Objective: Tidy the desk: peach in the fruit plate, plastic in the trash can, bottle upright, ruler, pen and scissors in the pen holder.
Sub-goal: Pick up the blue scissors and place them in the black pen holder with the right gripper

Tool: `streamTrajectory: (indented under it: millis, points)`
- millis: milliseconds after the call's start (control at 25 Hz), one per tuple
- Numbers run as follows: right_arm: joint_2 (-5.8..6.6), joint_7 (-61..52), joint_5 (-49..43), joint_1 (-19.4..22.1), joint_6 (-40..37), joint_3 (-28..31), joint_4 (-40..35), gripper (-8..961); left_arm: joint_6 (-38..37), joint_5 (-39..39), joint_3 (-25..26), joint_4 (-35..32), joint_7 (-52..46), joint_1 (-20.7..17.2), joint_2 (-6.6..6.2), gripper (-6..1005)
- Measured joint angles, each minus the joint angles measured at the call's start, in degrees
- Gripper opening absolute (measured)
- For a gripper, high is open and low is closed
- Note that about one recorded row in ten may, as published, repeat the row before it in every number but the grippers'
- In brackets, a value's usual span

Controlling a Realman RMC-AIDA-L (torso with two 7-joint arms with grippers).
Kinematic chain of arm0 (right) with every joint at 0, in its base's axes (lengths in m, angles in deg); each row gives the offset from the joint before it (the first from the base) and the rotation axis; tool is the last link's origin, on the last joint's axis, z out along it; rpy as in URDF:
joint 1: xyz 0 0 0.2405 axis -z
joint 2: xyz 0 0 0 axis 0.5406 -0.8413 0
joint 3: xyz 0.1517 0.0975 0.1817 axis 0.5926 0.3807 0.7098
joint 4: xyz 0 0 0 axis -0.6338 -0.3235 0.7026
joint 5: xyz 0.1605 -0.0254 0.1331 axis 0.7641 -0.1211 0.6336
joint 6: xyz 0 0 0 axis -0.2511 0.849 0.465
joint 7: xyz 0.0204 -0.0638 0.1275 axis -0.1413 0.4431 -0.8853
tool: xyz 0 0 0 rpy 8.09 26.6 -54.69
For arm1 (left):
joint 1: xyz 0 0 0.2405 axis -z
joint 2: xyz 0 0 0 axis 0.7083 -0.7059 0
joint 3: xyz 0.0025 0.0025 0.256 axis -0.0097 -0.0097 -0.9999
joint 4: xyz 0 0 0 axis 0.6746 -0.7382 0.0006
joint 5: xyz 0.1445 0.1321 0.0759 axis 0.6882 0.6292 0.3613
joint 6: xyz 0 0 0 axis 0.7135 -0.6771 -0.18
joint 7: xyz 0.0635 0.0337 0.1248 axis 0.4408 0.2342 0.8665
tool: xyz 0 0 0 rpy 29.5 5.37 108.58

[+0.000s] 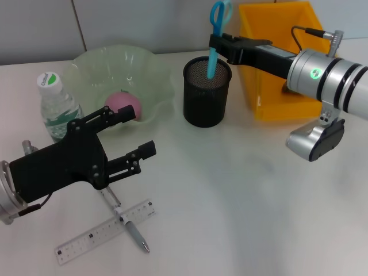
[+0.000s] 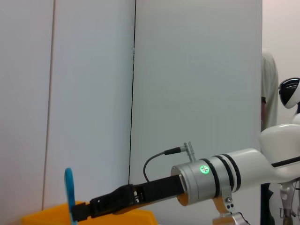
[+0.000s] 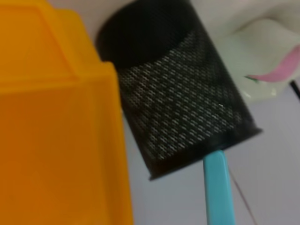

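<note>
Tabletop [image 1: 241, 218], white, carries everything. Clock bearings are read on the head view.

Trash can [image 1: 276, 63], yellow bin at 1 o'clock, just beside the pen holder. I can't see whether any plastic is inside.

Fruit plate [image 1: 92, 72], pale green and wavy-rimmed, at 10 o'clock. The peach [image 1: 123, 105] already lies in it, so I judge that item done.

Pen holder [image 1: 206, 92], black mesh cup at 12 o'clock, between plate and bin. My right pincer [image 1: 216, 43] reaches in from 2 o'clock and is clamped on the scissors [image 1: 217, 34] just below the blue handles, blades pointing down into the cup's mouth. I hold them upright like this so they can drop straight in without snagging the rim. The right wrist view shows the blue shaft running up to the cup's rim; I cannot tell whether the tips touch the bottom.

Bottle [image 1: 54, 106] at 9 o'clock stands upright, cap on top, just beside the plate. Nothing left to do there, I judge.

Left pincer [image 1: 138, 132] hovers at 8 o'clock with fingers spread and nothing between them, above the ruler and pen, placed ready for them, I judge.

Ruler [image 1: 86, 237] lies flat at 7 o'clock. The pen [image 1: 129, 225] lies across it, touching. Both are still to go in the holder.
</note>
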Motion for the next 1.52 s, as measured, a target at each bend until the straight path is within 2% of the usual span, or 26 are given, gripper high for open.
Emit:
streamTrajectory:
  millis: [360,720,1000,1160,1440,1520]
  points:
    - [-0.23,-1.84,0.48,0.23,4.20,-3.53,-0.47,317,-0.67,-0.11,0.35,0.74,1.62,-0.23,0.00,769]
    - [-0.22,-2.50,4.82,1.09,8.59,-7.86,-2.83,322,-2.12,-1.88,0.33,0.76,2.72,-1.04,-0.09,768]
    - [-0.21,-2.53,4.93,1.97,8.20,-8.64,-3.36,326,-2.25,-2.42,-0.04,0.75,2.97,-1.27,-0.09,768]
    - [-0.21,-2.57,5.20,2.77,7.55,-8.72,-4.38,362,-2.33,-2.44,-0.07,0.75,2.97,-1.27,-0.09,768]
    - [-0.21,-2.33,13.80,6.58,5.52,-10.75,-9.90,382,-2.65,-2.49,-0.05,0.75,2.99,-1.20,-0.09,768]
    - [-0.21,-2.22,20.51,8.48,2.72,-10.99,-12.49,389,-3.02,-2.49,-0.04,0.75,2.99,-1.04,-0.09,769]
